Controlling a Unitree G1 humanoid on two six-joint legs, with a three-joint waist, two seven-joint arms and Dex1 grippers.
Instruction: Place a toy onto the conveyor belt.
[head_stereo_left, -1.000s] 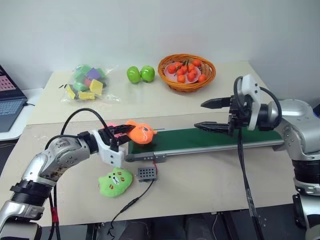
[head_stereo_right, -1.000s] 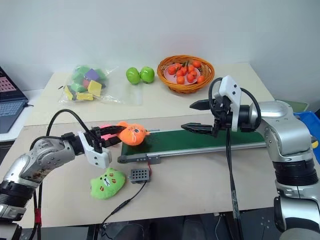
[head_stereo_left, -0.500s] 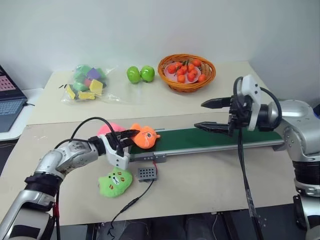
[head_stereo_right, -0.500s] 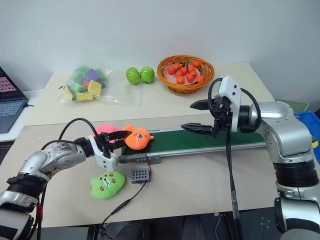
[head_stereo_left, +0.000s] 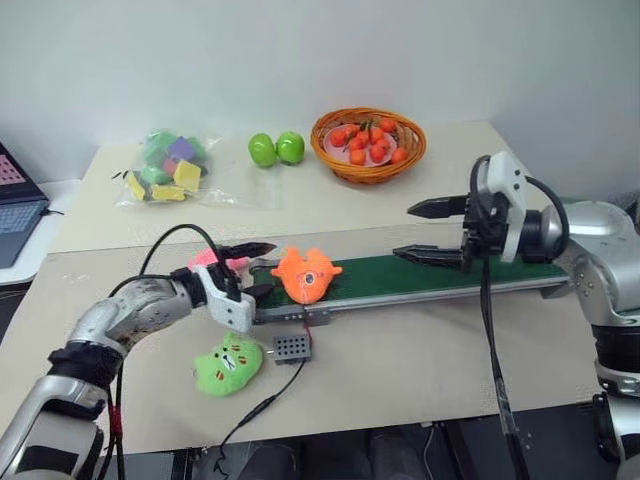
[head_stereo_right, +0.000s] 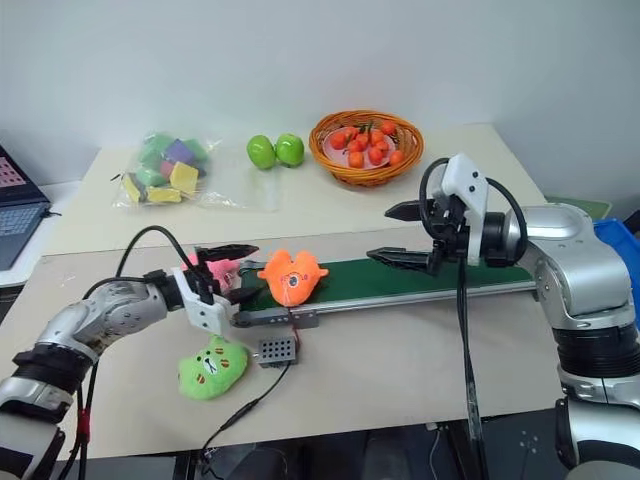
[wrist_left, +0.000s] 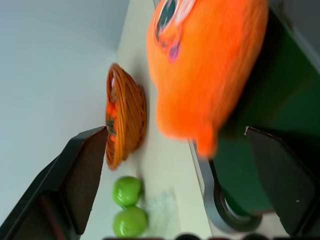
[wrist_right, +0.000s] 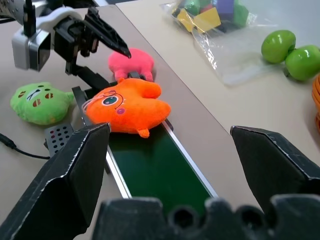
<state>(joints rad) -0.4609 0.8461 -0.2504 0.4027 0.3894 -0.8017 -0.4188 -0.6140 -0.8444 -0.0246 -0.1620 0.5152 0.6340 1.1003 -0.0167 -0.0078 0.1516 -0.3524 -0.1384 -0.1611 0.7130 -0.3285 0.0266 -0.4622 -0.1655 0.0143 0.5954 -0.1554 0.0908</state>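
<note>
The orange toy (head_stereo_left: 308, 275) lies on the left end of the dark green conveyor belt (head_stereo_left: 440, 271), face up. My left gripper (head_stereo_left: 266, 268) is open just to the toy's left, one finger above and one below, with nothing between them. The left wrist view has the toy (wrist_left: 205, 65) close ahead, between the spread fingers (wrist_left: 82, 172). Above the middle of the belt my right gripper (head_stereo_left: 406, 231) hovers open and empty. It faces along the belt toward the toy (wrist_right: 127, 107).
A pink plush (head_stereo_left: 205, 259) lies behind the left gripper and a lime-green plush (head_stereo_left: 228, 362) in front of it. A small grey box (head_stereo_left: 292, 346) with a cable sits by the belt's end. A basket of oranges (head_stereo_left: 368, 142), two green apples (head_stereo_left: 275, 149) and a bag of blocks (head_stereo_left: 168, 170) stand at the back.
The left gripper has opened and let go of the toy, which now rests on the belt's left end, a little further right. The right arm has not moved.
</note>
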